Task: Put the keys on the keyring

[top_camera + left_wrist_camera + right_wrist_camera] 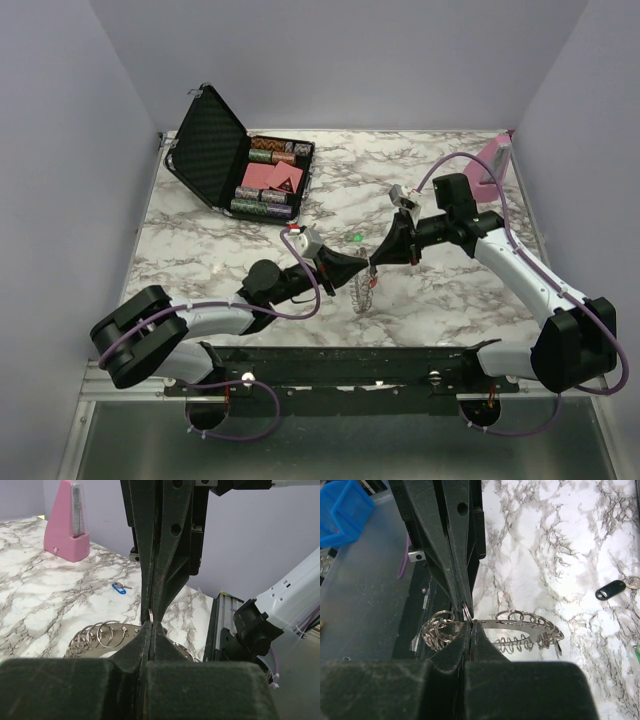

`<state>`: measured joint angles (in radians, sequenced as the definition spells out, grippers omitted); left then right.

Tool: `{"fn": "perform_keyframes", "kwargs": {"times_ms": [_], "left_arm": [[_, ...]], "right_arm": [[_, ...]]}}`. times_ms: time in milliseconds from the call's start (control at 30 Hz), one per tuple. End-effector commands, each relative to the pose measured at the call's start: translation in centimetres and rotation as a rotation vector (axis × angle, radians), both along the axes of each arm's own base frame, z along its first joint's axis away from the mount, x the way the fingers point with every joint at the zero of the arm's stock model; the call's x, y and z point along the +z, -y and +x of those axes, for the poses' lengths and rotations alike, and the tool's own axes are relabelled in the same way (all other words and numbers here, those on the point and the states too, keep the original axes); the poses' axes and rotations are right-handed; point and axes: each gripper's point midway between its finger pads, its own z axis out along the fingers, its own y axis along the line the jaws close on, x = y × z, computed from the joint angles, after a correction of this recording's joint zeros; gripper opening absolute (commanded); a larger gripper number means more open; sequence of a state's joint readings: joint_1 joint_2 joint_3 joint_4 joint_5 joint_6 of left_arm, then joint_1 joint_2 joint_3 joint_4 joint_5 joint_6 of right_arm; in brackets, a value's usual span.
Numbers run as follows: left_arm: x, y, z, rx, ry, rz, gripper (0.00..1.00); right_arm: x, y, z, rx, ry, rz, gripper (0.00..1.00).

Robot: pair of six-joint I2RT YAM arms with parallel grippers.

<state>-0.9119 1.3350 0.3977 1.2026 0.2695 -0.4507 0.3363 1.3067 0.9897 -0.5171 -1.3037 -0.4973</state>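
The keyring (pixel 364 292), a silvery metal band strung with several small split rings, hangs well above the table's middle between both grippers. My left gripper (pixel 151 623) is shut on one small ring of the keyring (pixel 100 634). My right gripper (pixel 471 623) is shut tip to tip against it on that same ring, with the rest of the keyring (pixel 532 624) hanging below. In the top view the left gripper (pixel 361 269) and right gripper (pixel 375 261) meet nose to nose. Loose keys lie on the marble: a blue one (pixel 118 588), a black one (pixel 610 589) and a green one (pixel 356 238).
An open black case (pixel 215 145) with coloured blocks stands at the back left. A pink stand (pixel 495 160) sits at the back right corner. A blue bin (pixel 340 510) shows beyond the table's near edge, by the black rail (pixel 330 358).
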Motion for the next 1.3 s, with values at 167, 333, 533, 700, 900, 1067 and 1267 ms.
{"fn": "perform_keyframes", "kwargs": {"times_ms": [167,333,533,700,900,1067,1267], "left_arm": [[1.6,-1.2,0.1,0.023,0.020,-0.037,0.37],[0.2,-3.0,0.8,0.055,-0.001,0.150,0.63],[-1.2,-3.5,-0.2,-0.080,-0.078,0.486,0.71],[-1.4,-2.5,-0.8,-0.172,-0.215,0.579,0.71],[-0.6,-0.5,-0.4,-0.214,-0.325,0.564,0.68],[-0.8,0.4,0.1,-0.199,-0.349,0.600,0.64],[-0.6,1.0,0.2,-0.198,-0.370,0.614,0.59]], "right_arm": [[0.2,0.3,-1.0,0.033,0.033,0.002,0.00],[-0.3,0.5,-0.7,0.018,0.058,-0.028,0.00],[-0.9,0.9,-0.3,0.004,0.100,-0.072,0.00],[-1.1,1.0,-0.2,-0.001,0.103,-0.083,0.00],[-1.0,1.0,-0.2,-0.002,0.108,-0.083,0.00],[-0.9,1.0,-0.2,-0.001,0.107,-0.080,0.00],[-1.0,1.0,-0.1,-0.004,0.105,-0.083,0.00]]}}
